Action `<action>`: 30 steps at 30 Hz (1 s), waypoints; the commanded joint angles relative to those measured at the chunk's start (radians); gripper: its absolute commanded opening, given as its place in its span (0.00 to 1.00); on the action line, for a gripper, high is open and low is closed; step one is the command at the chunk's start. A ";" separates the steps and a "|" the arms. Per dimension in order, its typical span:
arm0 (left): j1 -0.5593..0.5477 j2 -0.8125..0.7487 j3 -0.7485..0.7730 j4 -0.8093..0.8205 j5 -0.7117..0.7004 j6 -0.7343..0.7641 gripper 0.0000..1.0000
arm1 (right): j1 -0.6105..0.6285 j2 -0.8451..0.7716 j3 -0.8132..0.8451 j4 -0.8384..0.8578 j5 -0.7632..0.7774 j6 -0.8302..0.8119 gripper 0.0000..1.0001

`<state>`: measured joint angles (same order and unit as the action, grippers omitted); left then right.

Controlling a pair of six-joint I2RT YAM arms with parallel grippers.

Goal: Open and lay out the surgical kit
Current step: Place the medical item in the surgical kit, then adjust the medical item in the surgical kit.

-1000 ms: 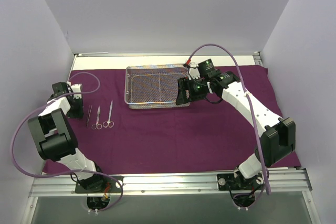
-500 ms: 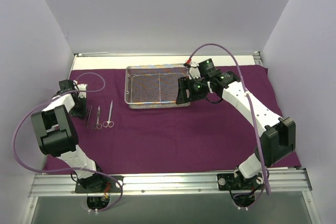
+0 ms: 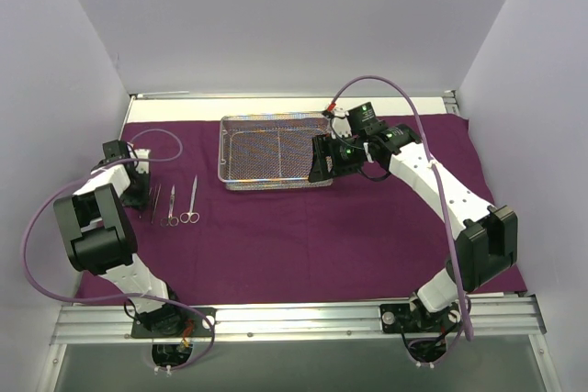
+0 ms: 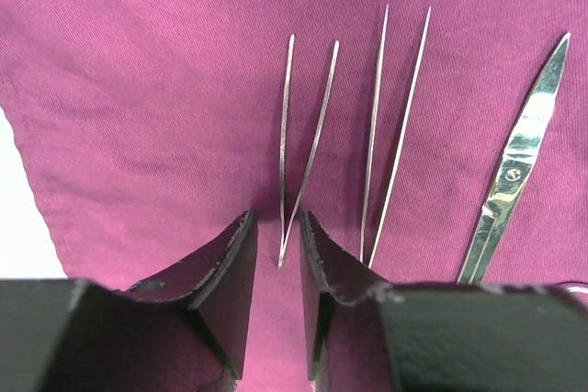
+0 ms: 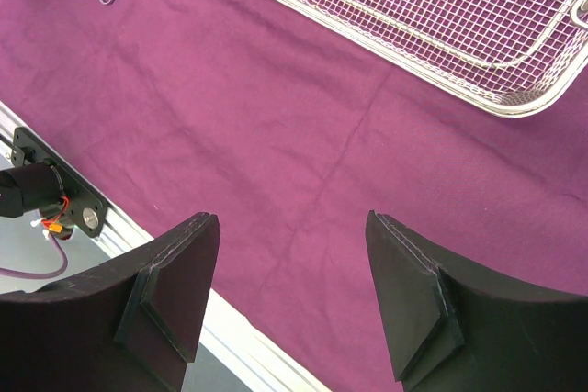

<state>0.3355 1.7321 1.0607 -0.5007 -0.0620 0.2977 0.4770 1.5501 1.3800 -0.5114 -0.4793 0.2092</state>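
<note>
Three slim steel instruments [image 3: 172, 204] lie side by side on the purple cloth [image 3: 303, 245], left of the mesh tray [image 3: 276, 184]. Long axes run near-far, tips far, ring handles near. Left gripper [image 4: 277, 227] is slightly parted around the leftmost one's near end, not clamping. Right gripper [image 5: 289, 222] is wide, empty.

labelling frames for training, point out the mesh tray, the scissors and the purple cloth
mesh tray [image 3: 276, 153], top external view, bare mesh floor
scissors [image 4: 512, 172], left wrist view, pivot screw
purple cloth [image 3: 322, 245], top external view, bare stretch in front of the tray
</note>
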 commanded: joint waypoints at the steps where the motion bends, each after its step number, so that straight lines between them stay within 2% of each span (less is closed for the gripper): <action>1: 0.008 -0.002 0.008 -0.012 -0.012 -0.011 0.34 | -0.009 -0.016 -0.004 0.014 -0.005 0.001 0.66; 5: 0.014 -0.020 0.021 -0.010 -0.015 -0.043 0.41 | -0.009 -0.018 -0.007 0.016 -0.005 0.002 0.66; 6: 0.014 -0.029 0.028 -0.012 -0.015 -0.052 0.45 | -0.011 -0.018 -0.009 0.017 -0.002 0.002 0.66; 7: 0.014 -0.042 0.031 -0.015 -0.012 -0.064 0.54 | -0.011 -0.016 -0.010 0.019 0.002 0.005 0.66; 10: 0.014 -0.098 0.050 -0.007 -0.013 -0.126 0.66 | -0.015 -0.013 -0.007 0.020 0.007 0.010 0.66; 11: 0.014 -0.132 0.058 -0.007 -0.009 -0.165 0.84 | -0.015 -0.010 0.001 0.020 0.011 0.010 0.66; 12: 0.014 -0.152 0.074 -0.009 -0.009 -0.186 0.94 | -0.015 -0.007 0.007 0.011 0.016 0.010 0.66; 15: 0.010 -0.229 0.108 0.005 -0.033 -0.284 0.94 | -0.021 -0.002 0.028 -0.001 0.028 0.009 0.66; 17: -0.024 -0.264 0.168 -0.001 -0.073 -0.401 0.94 | -0.025 -0.002 0.018 0.001 0.036 0.016 0.69; 19: -0.081 -0.284 0.221 -0.018 -0.100 -0.437 0.94 | -0.028 -0.021 -0.015 0.020 0.044 0.024 0.99; 20: -0.145 -0.298 0.225 -0.021 -0.177 -0.454 0.94 | -0.028 -0.031 -0.060 0.057 0.048 0.035 1.00; 24: -0.187 -0.408 0.180 0.000 -0.349 -0.456 0.94 | -0.051 -0.082 -0.093 0.062 0.057 0.064 1.00; 27: -0.261 -0.437 0.133 0.019 -0.284 -0.323 0.94 | -0.054 -0.116 -0.102 0.062 0.056 0.114 1.00; 30: -0.312 -0.431 0.066 0.004 -0.289 -0.299 0.95 | -0.052 -0.124 -0.087 0.067 0.027 0.139 1.00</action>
<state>0.0669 1.2888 1.1908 -0.4980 -0.3267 -0.0536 0.4259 1.4952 1.2781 -0.4591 -0.4370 0.3023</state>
